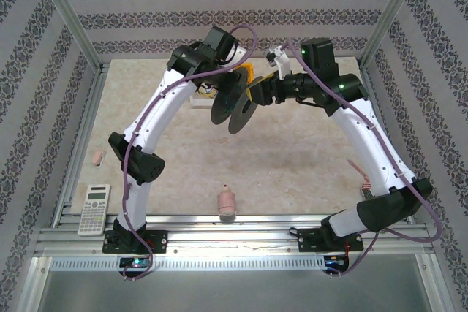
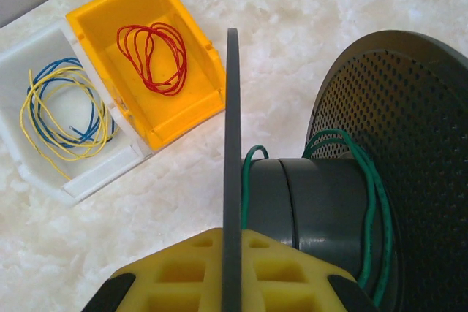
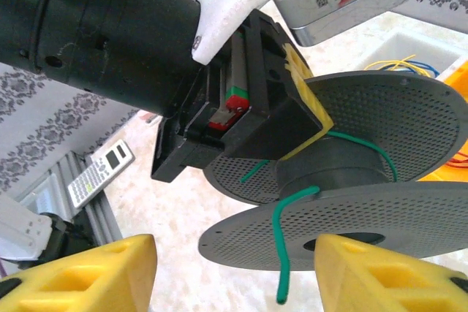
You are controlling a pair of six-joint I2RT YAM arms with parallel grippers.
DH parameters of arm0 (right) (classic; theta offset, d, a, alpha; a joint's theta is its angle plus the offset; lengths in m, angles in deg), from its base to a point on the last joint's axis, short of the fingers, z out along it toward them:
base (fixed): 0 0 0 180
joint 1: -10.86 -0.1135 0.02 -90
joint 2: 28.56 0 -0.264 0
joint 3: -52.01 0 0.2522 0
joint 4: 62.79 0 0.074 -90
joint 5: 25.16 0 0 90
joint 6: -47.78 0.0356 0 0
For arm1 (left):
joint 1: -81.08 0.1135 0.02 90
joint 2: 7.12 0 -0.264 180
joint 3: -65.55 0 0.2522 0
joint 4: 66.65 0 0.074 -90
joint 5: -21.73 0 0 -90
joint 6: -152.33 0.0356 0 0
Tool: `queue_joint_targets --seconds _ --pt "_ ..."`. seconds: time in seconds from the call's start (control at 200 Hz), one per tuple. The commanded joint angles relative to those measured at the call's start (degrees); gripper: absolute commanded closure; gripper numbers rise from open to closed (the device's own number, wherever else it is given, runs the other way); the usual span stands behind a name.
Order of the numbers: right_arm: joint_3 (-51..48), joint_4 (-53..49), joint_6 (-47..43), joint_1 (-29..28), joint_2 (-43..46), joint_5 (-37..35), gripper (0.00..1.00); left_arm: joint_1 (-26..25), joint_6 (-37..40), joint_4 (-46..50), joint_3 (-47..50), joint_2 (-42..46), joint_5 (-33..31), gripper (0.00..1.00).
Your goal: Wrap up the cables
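A black spool (image 1: 232,111) with perforated flanges hangs above the table's far middle. My left gripper (image 2: 232,242) is shut on the thin edge of one flange, its yellow fingers on either side. A green cable (image 2: 379,210) is looped a few turns around the hub. Its free end (image 3: 280,261) dangles below the lower flange, between the spread yellow fingers of my right gripper (image 3: 234,275), which is open and touches nothing. A red cable (image 2: 153,56) lies coiled in a yellow bin (image 2: 183,126). Yellow cable (image 2: 44,133) and blue cable share a white bin (image 2: 95,177).
A calculator (image 1: 94,208) lies at the near left edge of the table. A pink bottle-like object (image 1: 227,202) stands near the front middle, and a small pink piece (image 1: 96,156) sits at the left. The two bins are below the spool at the back.
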Motion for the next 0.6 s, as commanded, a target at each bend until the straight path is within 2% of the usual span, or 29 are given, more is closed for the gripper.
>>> queue_joint_targets --seconds 0.0,0.12,0.3,0.445,0.595 --pt "1.62 1.51 0.33 -0.81 -0.74 -2.44 0.49 -0.76 0.87 0.35 -2.35 -0.09 -0.61 1.00" --pt "2.12 1.05 0.08 -0.89 -1.19 -3.27 0.62 -0.76 1.05 0.39 -2.44 -0.18 -0.55 1.00" --pt "2.72 0.80 -0.55 -0.87 -1.16 -4.48 0.75 -0.87 1.30 0.58 -2.51 -0.09 -0.27 1.00" --pt "3.19 0.80 -1.15 -0.74 -1.11 -5.13 1.00 -1.02 1.67 0.84 -2.44 -0.01 -0.24 1.00" --pt "5.56 0.63 -2.32 1.20 -1.97 -3.47 1.00 -1.52 3.25 1.84 -2.36 0.07 1.02 1.00"
